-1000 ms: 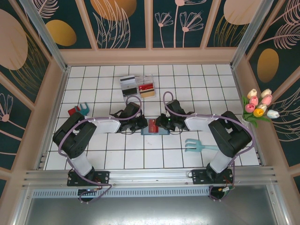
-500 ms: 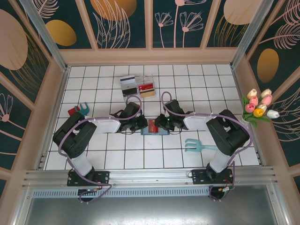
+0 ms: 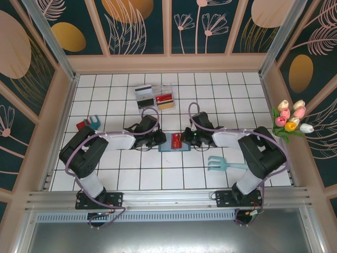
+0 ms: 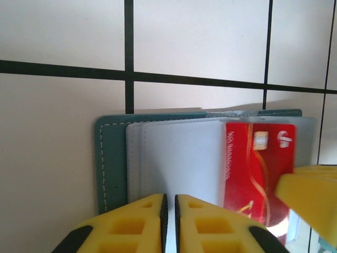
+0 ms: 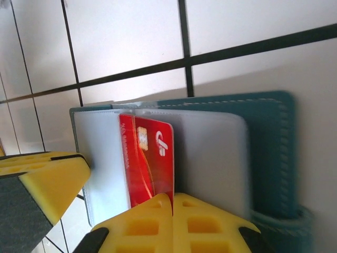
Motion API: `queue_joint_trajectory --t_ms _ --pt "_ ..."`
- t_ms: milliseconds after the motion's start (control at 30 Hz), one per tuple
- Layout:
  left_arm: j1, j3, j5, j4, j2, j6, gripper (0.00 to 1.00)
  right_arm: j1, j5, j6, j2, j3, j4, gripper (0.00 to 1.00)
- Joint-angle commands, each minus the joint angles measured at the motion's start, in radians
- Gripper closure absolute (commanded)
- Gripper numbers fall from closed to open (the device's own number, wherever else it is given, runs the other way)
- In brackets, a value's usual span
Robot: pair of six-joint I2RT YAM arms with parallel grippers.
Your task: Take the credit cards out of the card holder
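- Top external view:
  - At mid-table, the card holder [image 3: 167, 148] lies open and flat between the left gripper [image 3: 159, 139] and the right gripper [image 3: 185, 139].
  - The red credit card [image 3: 177, 140] rests on the holder's middle.
  - More cards sit in the clear tray [image 3: 154, 97], well apart at the back.
- Left wrist view:
  - The left gripper [image 4: 169, 199] is seen at the near edge of the holder [image 4: 109, 158], its pads almost together with only a slit between them. Whether the clear sleeve is pinched cannot be told.
  - The red card [image 4: 258, 168] is half out of the sleeve.
- Right wrist view:
  - The right gripper [image 5: 172, 199] is closed, seemingly on the lower edge of the red card [image 5: 150, 158].
  - The teal holder [image 5: 268, 153] lies under the card.
- Doing the step well:
  - The card should be drawn level and straight along the sleeve while the holder is pinned, so that the soft wallet is not dragged.
- Against a second ago:
  - The right jaws have been shut.
  - The right arm has been drawn back to the right.
  - The red card has shifted right with the arm.
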Motion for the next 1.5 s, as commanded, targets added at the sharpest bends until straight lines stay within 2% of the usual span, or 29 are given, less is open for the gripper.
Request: queue_joint_trajectory --t_ms 0,300,433,533,733,767,967,1133,1267,1467 --pt "0.0 0.007 -0.041 -0.076 -0.012 0.012 0.8 -0.043 0.042 -0.026 -0.079 -0.042 -0.04 0.99" --pt "0.011 0.075 0.024 -0.014 -0.119 -0.015 0.56 -0.117 -0.097 -0.01 -0.27 -0.117 0.145 1.0" --pt "0.026 0.07 0.068 0.056 -0.18 -0.048 0.41 -0.174 -0.202 0.04 -0.33 -0.147 0.277 1.0" --pt "0.033 0.065 0.099 0.107 -0.214 -0.066 0.26 -0.218 -0.276 0.101 -0.36 -0.165 0.393 1.0" --pt "0.032 0.068 0.193 0.251 -0.24 -0.085 0.03 -0.255 -0.361 0.218 -0.367 -0.161 0.563 1.0" --pt "0.032 0.066 0.218 0.29 -0.238 -0.097 0.02 -0.258 -0.372 0.242 -0.363 -0.159 0.588 1.0" --pt "0.033 0.078 0.308 0.446 -0.206 -0.205 0.02 -0.257 -0.417 0.383 -0.33 -0.162 0.763 1.0" --pt "0.032 0.086 0.354 0.551 -0.179 -0.287 0.13 -0.257 -0.429 0.438 -0.311 -0.159 0.826 1.0" --pt "0.032 0.076 0.383 0.644 -0.157 -0.352 0.36 -0.257 -0.435 0.463 -0.299 -0.155 0.85 1.0" --pt "0.033 0.076 0.386 0.657 -0.16 -0.35 0.65 -0.258 -0.441 0.474 -0.294 -0.149 0.866 1.0"
